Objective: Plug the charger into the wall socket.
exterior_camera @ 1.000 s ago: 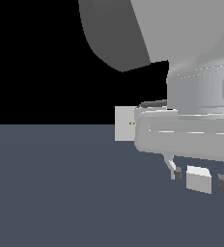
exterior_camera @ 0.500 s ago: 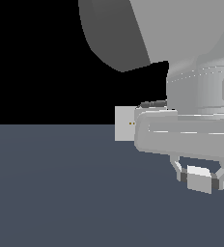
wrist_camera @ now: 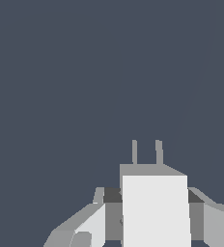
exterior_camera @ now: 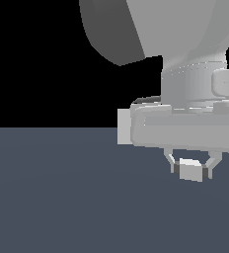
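The charger (exterior_camera: 191,170) is a small white block held between my gripper's (exterior_camera: 190,168) two fingers, lifted above the dark grey floor. In the wrist view the charger (wrist_camera: 155,207) shows as a white box with two thin prongs pointing away from the camera, and the fingers (wrist_camera: 112,212) press on both its sides. The wall socket (exterior_camera: 124,126) is a light-grey upright panel to the exterior view's left of my hand. Only its left strip shows; my hand hides the rest and its two dots.
The dark grey floor (exterior_camera: 62,197) spreads across the lower half of the exterior view. The arm's large grey body (exterior_camera: 195,84) fills the upper right of that view. Only the floor (wrist_camera: 85,72) lies beyond the prongs in the wrist view.
My gripper has risen with the charger in it. My hand now covers more of the wall socket, hiding its two dots.
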`<act>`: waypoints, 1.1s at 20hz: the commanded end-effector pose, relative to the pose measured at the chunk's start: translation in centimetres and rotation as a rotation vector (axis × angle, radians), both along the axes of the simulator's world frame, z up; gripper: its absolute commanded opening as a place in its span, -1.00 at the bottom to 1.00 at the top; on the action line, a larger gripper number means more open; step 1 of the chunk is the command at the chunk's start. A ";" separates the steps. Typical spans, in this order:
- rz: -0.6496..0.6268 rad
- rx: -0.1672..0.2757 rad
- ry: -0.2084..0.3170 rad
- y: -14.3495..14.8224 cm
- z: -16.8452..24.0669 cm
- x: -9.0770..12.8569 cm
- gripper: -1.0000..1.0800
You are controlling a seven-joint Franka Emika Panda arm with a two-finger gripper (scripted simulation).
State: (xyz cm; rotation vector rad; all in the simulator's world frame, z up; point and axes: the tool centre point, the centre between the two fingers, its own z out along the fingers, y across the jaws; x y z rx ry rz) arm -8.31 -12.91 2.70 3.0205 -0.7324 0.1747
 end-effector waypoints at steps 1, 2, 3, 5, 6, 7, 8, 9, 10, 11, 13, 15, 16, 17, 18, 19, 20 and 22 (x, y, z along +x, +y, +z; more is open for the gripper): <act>0.056 -0.001 -0.001 0.7 1.0 1.2 -1.00; 0.083 -0.002 -0.001 1.0 1.5 1.7 -1.00; 0.113 -0.002 -0.001 1.4 2.0 2.3 -1.00; 0.179 -0.003 -0.001 2.4 3.1 3.5 -1.00; 0.213 -0.003 -0.001 2.9 3.7 4.1 -1.00; 0.244 -0.003 -0.001 3.5 4.2 4.6 -1.00; 0.273 -0.003 -0.001 4.0 4.7 5.1 -1.00; 0.300 -0.002 -0.001 4.5 5.1 5.6 -1.00; 0.325 -0.002 -0.001 4.9 5.5 5.9 -1.00; 0.347 -0.002 -0.001 5.3 5.9 6.3 -1.00; 0.384 -0.001 -0.001 6.1 6.5 6.8 -1.00; 0.411 0.000 -0.001 6.6 6.9 7.2 -1.00; 0.421 0.000 -0.001 6.8 7.1 7.3 -1.00; 0.429 0.000 -0.001 7.0 7.2 7.4 -1.00; 0.435 0.001 -0.001 7.1 7.3 7.5 -1.00; 0.438 0.001 -0.001 7.2 7.3 7.5 -1.00; 0.439 0.001 -0.001 7.2 7.3 7.5 -1.00; 0.439 0.001 -0.001 7.2 7.3 7.5 -1.00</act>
